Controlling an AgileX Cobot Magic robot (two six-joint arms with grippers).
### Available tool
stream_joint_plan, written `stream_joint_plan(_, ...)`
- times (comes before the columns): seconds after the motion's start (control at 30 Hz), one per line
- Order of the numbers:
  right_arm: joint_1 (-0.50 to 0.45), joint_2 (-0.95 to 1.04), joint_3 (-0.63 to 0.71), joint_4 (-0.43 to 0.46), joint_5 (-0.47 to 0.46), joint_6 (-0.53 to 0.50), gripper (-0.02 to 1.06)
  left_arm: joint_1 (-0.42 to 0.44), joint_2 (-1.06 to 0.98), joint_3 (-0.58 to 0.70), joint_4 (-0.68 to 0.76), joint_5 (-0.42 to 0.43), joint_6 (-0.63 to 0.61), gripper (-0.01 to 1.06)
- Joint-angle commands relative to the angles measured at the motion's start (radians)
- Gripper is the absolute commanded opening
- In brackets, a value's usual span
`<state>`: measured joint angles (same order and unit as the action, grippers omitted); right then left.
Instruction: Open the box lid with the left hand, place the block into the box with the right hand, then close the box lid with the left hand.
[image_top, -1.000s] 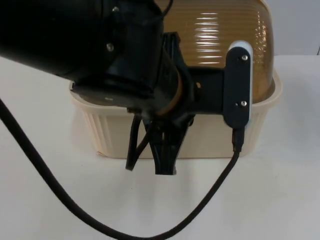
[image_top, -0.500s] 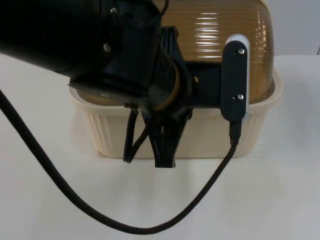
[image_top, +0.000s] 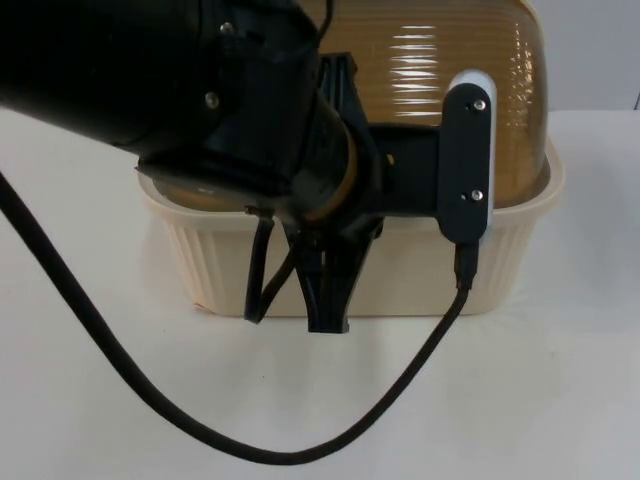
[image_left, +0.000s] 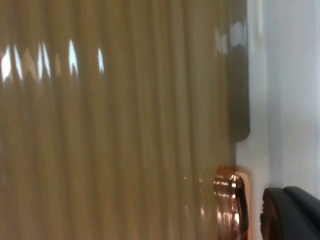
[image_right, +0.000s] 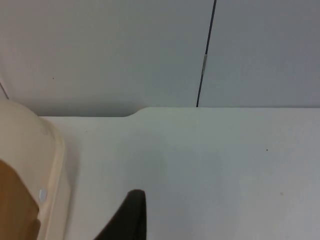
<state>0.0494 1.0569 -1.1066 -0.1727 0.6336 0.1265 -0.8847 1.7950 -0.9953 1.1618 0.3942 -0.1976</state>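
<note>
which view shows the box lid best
The top view: the ribbed amber lid sits on the cream box, though the left arm covers much of it. The left wrist view gives its ribs close up; the right wrist view catches a brown corner.

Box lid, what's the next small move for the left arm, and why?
Probably lift the amber lid up and back. It is down over the cream box, with the left gripper at the box's front. The right gripper waits beside the box.
</note>
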Motion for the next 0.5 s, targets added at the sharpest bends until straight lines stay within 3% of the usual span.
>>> stream_joint_plan(0.0, -0.006, -0.002, 0.001, 0.001, -0.001, -0.002, 1.05, 0.002, 0.001, -0.007, 0.008, -0.014, -0.013, 0.0)
stream_joint_plan(0.47, -0.006, -0.002, 0.001, 0.001, -0.001, -0.002, 1.05, 0.019, 0.001, -0.007, 0.012, -0.029, -0.019, 0.0)
